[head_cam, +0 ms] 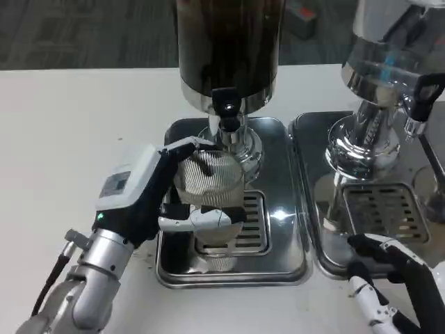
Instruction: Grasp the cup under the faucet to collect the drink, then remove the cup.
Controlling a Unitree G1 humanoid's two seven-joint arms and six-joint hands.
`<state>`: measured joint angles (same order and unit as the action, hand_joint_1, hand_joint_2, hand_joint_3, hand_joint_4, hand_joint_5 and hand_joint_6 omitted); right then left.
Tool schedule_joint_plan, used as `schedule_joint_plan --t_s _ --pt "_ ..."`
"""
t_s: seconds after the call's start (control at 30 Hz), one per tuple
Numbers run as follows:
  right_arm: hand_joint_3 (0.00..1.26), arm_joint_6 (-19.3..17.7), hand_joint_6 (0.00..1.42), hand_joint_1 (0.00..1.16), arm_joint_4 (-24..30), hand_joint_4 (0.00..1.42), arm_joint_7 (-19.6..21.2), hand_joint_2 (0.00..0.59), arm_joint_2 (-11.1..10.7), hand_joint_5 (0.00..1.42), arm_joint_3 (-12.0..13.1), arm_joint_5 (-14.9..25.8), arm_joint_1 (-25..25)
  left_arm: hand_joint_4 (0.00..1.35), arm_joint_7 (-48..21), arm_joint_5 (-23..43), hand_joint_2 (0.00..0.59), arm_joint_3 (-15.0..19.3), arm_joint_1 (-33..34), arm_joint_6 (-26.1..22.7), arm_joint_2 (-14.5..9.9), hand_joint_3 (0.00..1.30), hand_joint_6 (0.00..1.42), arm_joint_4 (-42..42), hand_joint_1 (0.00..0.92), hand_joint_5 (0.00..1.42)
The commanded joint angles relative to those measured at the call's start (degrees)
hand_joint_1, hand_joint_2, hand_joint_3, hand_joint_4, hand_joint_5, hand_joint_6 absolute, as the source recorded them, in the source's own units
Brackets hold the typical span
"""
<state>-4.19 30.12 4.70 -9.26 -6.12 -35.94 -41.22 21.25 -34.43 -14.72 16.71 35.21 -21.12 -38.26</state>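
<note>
Two dispensers (229, 49) (389, 76), two drip trays (292, 257) (313, 139), one cup (208, 182), two hands (149, 198) (400, 278).

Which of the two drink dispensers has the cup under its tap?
The dark-filled dispenser on the left: the left hand holds the cup beneath its tap. The right dispenser has none.

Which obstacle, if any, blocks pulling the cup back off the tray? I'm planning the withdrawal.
Nothing visible does. The left hand holds the cup under the faucet, over the drip tray; the table toward the robot looks open.
</note>
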Motion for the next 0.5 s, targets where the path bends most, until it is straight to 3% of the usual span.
schedule_joint_plan --t_s 0.03,0.5 --pt "0.34 -0.4 0.36 0.25 1.2 0.31 0.8 0.436 0.5 0.27 -0.3 -0.1 -0.5 0.93 0.9 -0.2 0.007 -0.5 2.3 0.0 0.8 0.71 1.42 -1.4 0.497 1.12" --pt "0.35 -0.4 0.37 0.25 1.3 0.31 1.1 0.436 1.2 0.27 -0.7 -0.4 -1.0 0.93 1.4 0.1 0.006 -1.8 6.3 0.3 2.4 0.71 1.42 -6.9 0.497 1.12"
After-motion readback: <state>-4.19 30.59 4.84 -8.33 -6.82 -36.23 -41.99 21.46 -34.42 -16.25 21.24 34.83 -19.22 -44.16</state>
